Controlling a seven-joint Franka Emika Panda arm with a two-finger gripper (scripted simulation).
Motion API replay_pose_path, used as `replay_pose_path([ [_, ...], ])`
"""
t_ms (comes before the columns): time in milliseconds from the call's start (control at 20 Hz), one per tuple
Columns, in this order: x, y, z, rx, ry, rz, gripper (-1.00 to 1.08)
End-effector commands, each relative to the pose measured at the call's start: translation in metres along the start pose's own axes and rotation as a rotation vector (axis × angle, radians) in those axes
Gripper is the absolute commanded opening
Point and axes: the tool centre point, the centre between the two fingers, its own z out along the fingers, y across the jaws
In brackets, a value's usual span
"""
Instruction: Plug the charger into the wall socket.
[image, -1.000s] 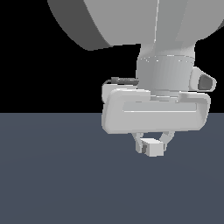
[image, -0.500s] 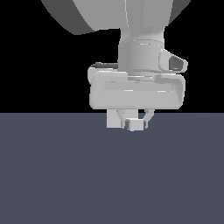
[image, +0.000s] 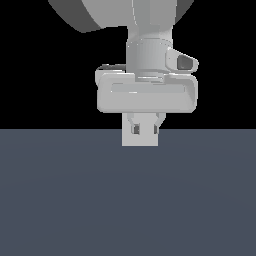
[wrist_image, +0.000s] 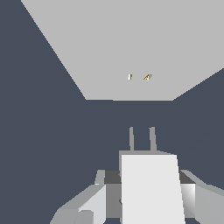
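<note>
In the wrist view the charger (wrist_image: 148, 188), a white oblong block, sits between my fingers (wrist_image: 94, 201) with its two thin prongs pointing ahead. My gripper (wrist_image: 146, 186) is shut on it. The wall socket (wrist_image: 122, 43) is a large flat white plate straight ahead, with two tiny holes a short gap beyond the prongs. The prongs line up roughly with the holes and do not touch the plate. In the exterior view my gripper (image: 145, 131) hangs in front of a white square, the wall socket (image: 127, 140). There the charger blends into it.
A dark blue-grey floor (image: 125, 200) spreads under the gripper, and the background above it is black. The arm's wide hand body (image: 147, 95) hides the upper part of the plate in the exterior view.
The hand with the charger has moved toward the exterior view's left and further from that camera. The white plate now shows behind the fingers.
</note>
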Motion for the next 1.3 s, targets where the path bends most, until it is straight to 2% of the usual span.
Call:
replay_pose_path([
  [0, 0.003, -0.001, -0.002, -0.002, -0.001, 0.007, -1.0],
  [550, 0.008, -0.001, -0.001, -0.002, -0.001, 0.008, -1.0],
  [1250, 0.049, 0.0, 0.009, -0.002, -0.001, 0.008, -1.0],
])
